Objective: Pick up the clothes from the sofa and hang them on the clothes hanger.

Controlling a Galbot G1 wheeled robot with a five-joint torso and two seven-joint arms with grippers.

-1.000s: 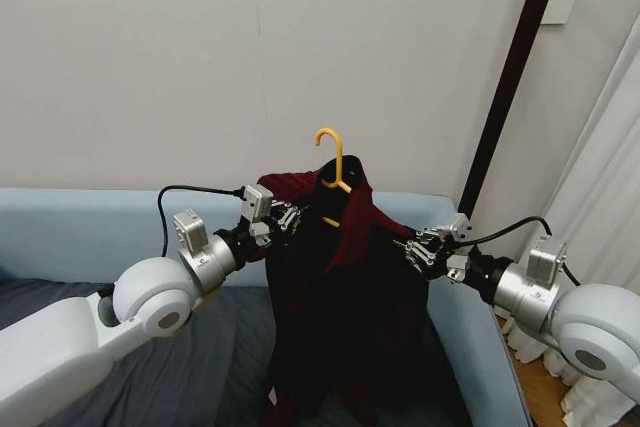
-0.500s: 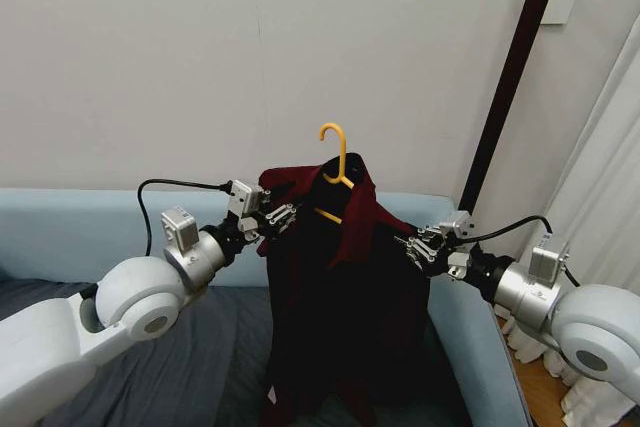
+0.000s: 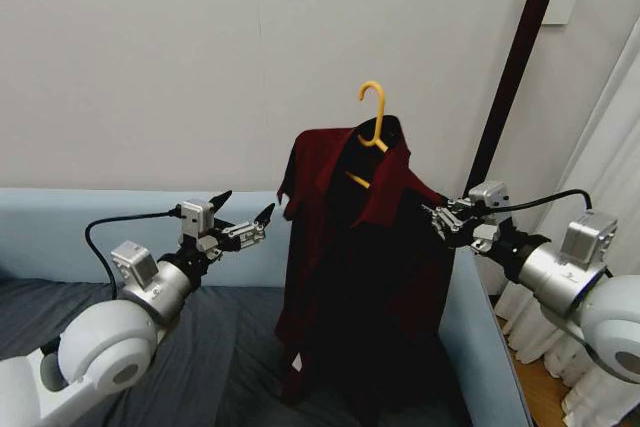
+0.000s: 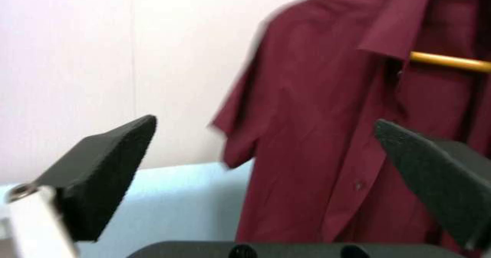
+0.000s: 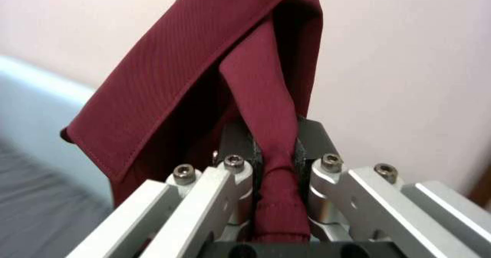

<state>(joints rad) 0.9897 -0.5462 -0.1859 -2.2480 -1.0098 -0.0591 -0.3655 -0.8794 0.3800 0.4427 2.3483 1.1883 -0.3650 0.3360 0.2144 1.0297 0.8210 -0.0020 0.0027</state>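
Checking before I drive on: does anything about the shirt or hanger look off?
Yes. The shirt sits crooked: the yellow hanger is tilted, its hook on nothing. The right end effector is clamped on fabric at the shirt's upper side, while the left end effector is open, clear of the shirt.

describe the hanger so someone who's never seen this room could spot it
Above the pale blue sofa, a dark red shirt hangs before the white wall, pinched by the right gripper, the left gripper open beside it. The hanger is the yellow hook poking from its collar, the only yellow thing.
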